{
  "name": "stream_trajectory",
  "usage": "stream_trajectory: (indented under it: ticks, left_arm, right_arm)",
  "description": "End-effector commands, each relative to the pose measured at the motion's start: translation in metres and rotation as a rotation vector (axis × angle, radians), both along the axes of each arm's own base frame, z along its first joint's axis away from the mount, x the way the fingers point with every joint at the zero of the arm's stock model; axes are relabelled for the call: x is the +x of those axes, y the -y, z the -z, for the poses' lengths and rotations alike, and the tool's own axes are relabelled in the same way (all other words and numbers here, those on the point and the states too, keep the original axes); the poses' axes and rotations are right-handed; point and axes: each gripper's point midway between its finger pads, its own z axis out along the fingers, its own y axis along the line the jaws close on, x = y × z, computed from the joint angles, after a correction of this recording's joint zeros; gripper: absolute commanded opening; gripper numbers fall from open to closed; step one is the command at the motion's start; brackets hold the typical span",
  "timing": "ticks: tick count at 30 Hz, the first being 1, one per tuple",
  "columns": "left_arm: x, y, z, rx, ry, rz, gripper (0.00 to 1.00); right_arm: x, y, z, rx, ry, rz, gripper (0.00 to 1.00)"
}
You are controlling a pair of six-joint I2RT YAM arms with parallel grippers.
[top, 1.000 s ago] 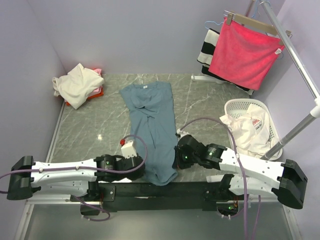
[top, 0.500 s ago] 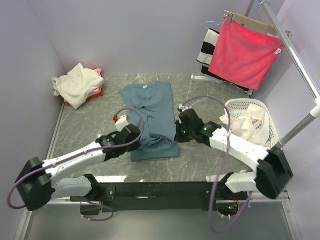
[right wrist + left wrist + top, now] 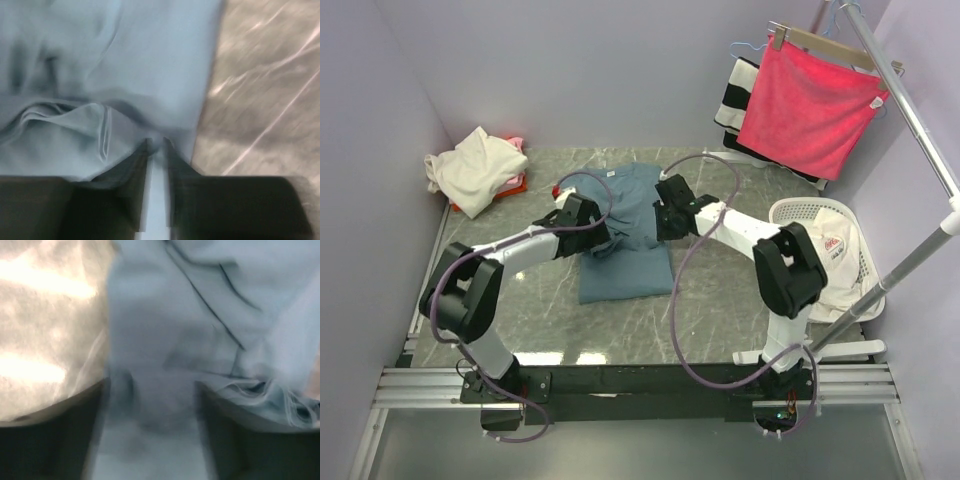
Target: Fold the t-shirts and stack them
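The blue-grey t-shirt (image 3: 623, 262) lies on the marble table, partly folded, its near hem brought up to about mid-shirt. Both arms reach out to about its middle. My left gripper (image 3: 604, 232) (image 3: 152, 390) stands wide open with the blue cloth (image 3: 165, 330) lying loose beneath it. A narrow gap splits the jaws of my right gripper (image 3: 661, 222) (image 3: 156, 144), and a fold of the shirt (image 3: 150, 65) sits at its tips, next to the shirt's right edge. A cream t-shirt (image 3: 473, 168) lies crumpled over a pink/red one (image 3: 516, 183) at the back left.
A white t-shirt with red print (image 3: 817, 252) fills a white laundry basket (image 3: 817, 209) at the right. Behind it a bright pink towel (image 3: 808, 106) and a striped cloth (image 3: 731, 96) hang from a rack whose pole (image 3: 910, 262) slants past the basket.
Both arms swung from the near edge to the middle of the shirt, folding its near hem part of the way up. Both grippers then opened, the left wide.
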Motion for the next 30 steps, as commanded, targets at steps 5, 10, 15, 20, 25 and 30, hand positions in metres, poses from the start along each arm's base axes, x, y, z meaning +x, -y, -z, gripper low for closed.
stream_trajectory:
  ticks: [5,10,15,20,25,30]
  left_arm:
    - [0.030,-0.009,-0.067,0.010,0.179,0.008,0.99]
    - [0.014,0.026,-0.093,-0.149,0.201,0.180,0.99]
    - [-0.010,0.061,-0.076,-0.315,0.132,0.331,0.99]
    - [-0.012,0.070,-0.031,-0.328,0.066,0.377,1.00]
    - [0.001,0.056,-0.002,-0.242,0.043,0.315,0.99]
    - [0.007,0.026,0.020,-0.153,0.009,0.218,0.99]
  right_arm:
    - [0.034,0.032,-0.039,-0.106,0.171,0.126,0.55]
    - [0.012,-0.008,-0.049,0.065,0.087,-0.053,0.55]
    - [-0.005,-0.036,-0.041,0.185,0.001,-0.144,0.55]
    - [-0.004,-0.044,-0.011,0.189,-0.067,-0.151,0.54]
    - [0.007,-0.021,0.029,0.065,-0.114,-0.055,0.54]
    - [0.018,0.027,0.053,-0.077,-0.099,0.105,0.55]
